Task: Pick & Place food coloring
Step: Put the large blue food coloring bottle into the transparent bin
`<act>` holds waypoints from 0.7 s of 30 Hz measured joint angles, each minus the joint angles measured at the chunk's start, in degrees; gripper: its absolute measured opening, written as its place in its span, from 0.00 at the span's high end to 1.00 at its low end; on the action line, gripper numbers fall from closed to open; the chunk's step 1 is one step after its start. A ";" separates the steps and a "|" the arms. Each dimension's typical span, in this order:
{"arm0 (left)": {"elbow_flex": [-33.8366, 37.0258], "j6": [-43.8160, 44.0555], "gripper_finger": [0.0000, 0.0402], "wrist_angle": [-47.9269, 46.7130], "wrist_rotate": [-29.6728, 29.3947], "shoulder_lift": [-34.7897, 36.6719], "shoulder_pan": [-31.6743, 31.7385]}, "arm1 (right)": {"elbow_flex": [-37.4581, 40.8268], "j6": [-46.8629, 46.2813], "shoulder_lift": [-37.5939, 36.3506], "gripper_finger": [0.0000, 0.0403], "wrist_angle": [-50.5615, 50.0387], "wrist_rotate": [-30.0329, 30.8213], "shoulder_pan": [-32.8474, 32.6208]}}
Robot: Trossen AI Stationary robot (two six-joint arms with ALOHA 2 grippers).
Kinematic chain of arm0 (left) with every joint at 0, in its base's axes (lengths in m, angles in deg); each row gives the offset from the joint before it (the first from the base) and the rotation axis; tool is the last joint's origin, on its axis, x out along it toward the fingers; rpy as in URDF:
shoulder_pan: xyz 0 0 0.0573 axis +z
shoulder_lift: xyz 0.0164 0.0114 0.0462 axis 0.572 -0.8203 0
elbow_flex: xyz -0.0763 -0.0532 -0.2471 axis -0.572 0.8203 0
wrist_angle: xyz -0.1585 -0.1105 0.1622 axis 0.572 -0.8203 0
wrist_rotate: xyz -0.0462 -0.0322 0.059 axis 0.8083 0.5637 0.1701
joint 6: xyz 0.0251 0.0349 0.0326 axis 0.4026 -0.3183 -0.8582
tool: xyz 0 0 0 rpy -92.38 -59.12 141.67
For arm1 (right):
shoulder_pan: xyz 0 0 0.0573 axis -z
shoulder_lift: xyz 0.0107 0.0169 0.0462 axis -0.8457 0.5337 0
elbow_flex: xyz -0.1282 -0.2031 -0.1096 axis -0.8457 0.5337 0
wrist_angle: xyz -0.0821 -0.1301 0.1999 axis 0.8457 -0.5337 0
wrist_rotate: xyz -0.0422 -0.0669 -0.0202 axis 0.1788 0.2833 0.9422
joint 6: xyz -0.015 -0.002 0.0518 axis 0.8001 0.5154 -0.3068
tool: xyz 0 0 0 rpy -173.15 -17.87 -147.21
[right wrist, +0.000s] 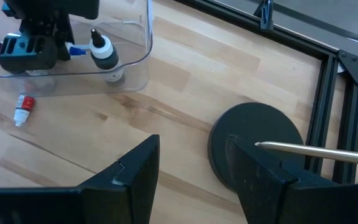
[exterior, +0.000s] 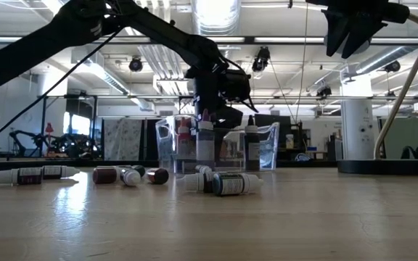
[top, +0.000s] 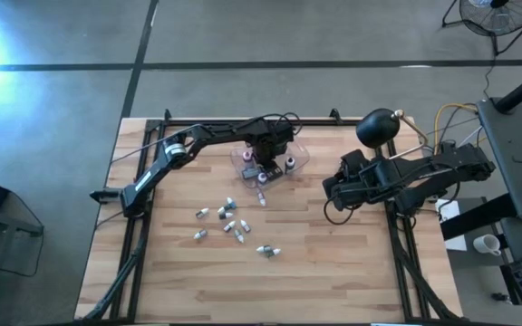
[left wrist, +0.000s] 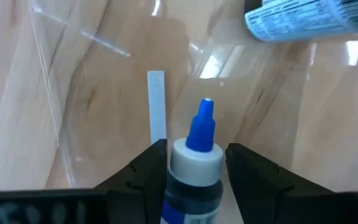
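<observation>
My left gripper (top: pixel 263 166) reaches down into the clear plastic tub (top: pixel 299 154) at the far middle of the table and is part open around a blue-capped food coloring bottle (left wrist: pixel 194 180). Other small bottles stand upright in the tub (exterior: pixel 267 145), among them a black-capped one (right wrist: pixel 103 56). One labelled bottle (left wrist: pixel 309 18) lies on its side in there. Several more bottles (top: pixel 229 222) lie on their sides on the wood nearer the front (exterior: pixel 122 175). My right gripper (right wrist: pixel 194 162) is open and waits at the table's right (top: pixel 333 188), touching nothing. My left gripper (left wrist: pixel 194 152) has its two fingers either side of the blue-capped bottle at the white collar (left wrist: pixel 194 163) below the blue tip. The bottle lies along the fingers, and its blue tip (left wrist: pixel 202 124) points out past the fingertips (right wrist: pixel 76 51). The fingers hide its lower end.
A black round stand base (right wrist: pixel 257 146) with a thin rod sits just right of the tub, in front of my right gripper. One red-labelled bottle (right wrist: pixel 23 109) lies on the wood just outside the tub's near wall. Black frame rails (right wrist: pixel 325 124) edge the table. Bare wood lies front right.
</observation>
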 joint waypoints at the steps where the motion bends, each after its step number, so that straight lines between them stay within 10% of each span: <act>1: 0.03 0.02 0.65 -0.21 -0.32 -0.01 0.00 | 0.00 0.00 0.00 0.56 0.00 0.00 0.00; 21: 0.20 -1.11 0.78 -1.86 -1.67 -0.07 0.00 | 0.00 0.02 0.00 0.56 0.00 0.00 0.00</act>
